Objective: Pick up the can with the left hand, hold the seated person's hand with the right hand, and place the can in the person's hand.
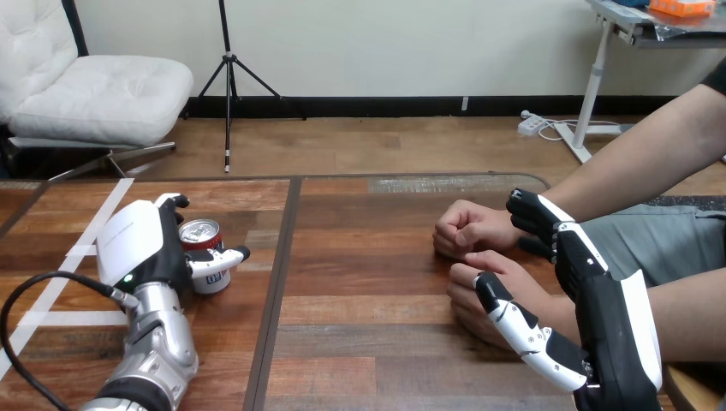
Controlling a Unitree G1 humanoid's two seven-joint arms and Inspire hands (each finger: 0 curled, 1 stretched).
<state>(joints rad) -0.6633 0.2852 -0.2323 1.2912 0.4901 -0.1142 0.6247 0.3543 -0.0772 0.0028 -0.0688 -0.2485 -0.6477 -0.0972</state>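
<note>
A red and white can (204, 244) stands upright on the wooden table (368, 342) at the left. My left hand (141, 244) is half open round it, fingers behind its far side and thumb (218, 259) across its front. At the right, the person's two hands rest on the table: a fist (467, 229) farther away and a loosely closed hand (473, 287) nearer me. My right hand (599, 308) hovers in the air, well above the table. Its fingers (535, 214) and thumb (518, 325) are spread open.
A dark seam (278, 291) runs down the table between the can and the person's hands. White tape lines (81, 257) cross the left part. The person's forearms (651, 163) come in from the right edge.
</note>
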